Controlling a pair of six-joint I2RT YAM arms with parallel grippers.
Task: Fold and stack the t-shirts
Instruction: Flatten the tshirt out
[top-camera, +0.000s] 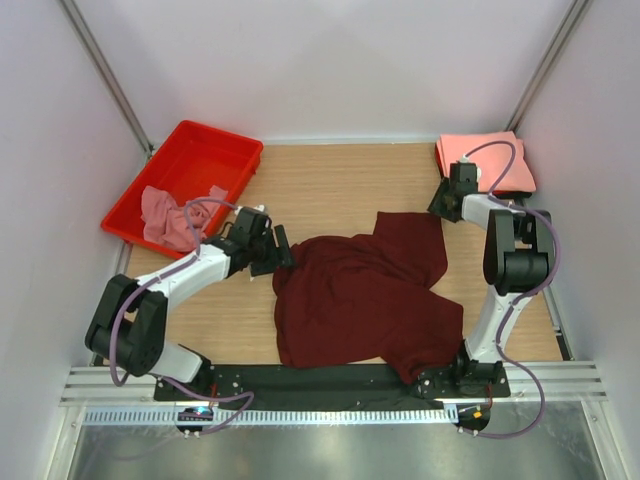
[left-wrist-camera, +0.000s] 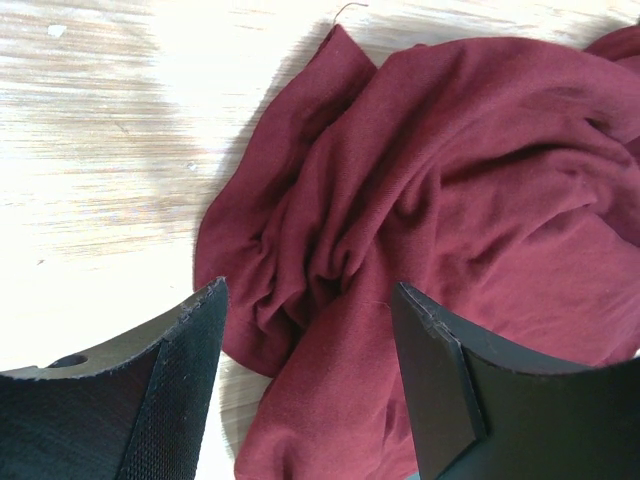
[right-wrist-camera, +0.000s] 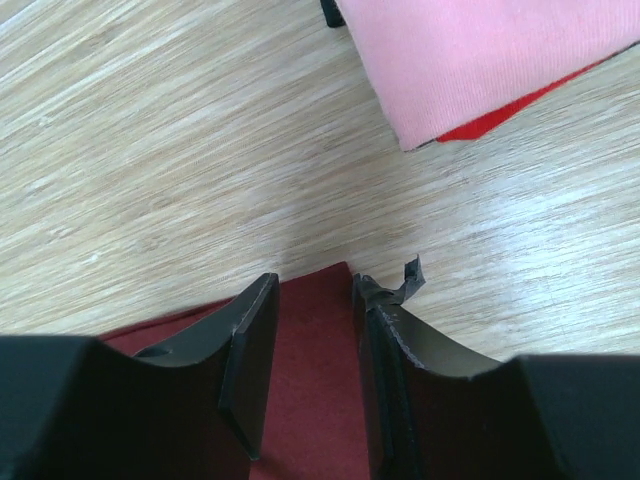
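Note:
A dark maroon t-shirt (top-camera: 365, 295) lies crumpled and spread on the middle of the wooden table. My left gripper (top-camera: 275, 250) is open at the shirt's left edge; in the left wrist view the bunched maroon cloth (left-wrist-camera: 450, 150) lies below and between the wide-apart fingers of the gripper (left-wrist-camera: 310, 290). My right gripper (top-camera: 443, 208) is at the shirt's far right corner, with its jaws a little apart; the flat maroon corner (right-wrist-camera: 315, 340) lies between them (right-wrist-camera: 313, 280), not pinched. A folded salmon-pink t-shirt (top-camera: 487, 160) lies at the far right corner.
A red plastic tray (top-camera: 215, 145) stands at the far left with a crumpled dusty pink t-shirt (top-camera: 170, 215) in it. The folded salmon shirt (right-wrist-camera: 480, 60) shows a red layer (right-wrist-camera: 510, 110) under its edge. White walls enclose the table on three sides.

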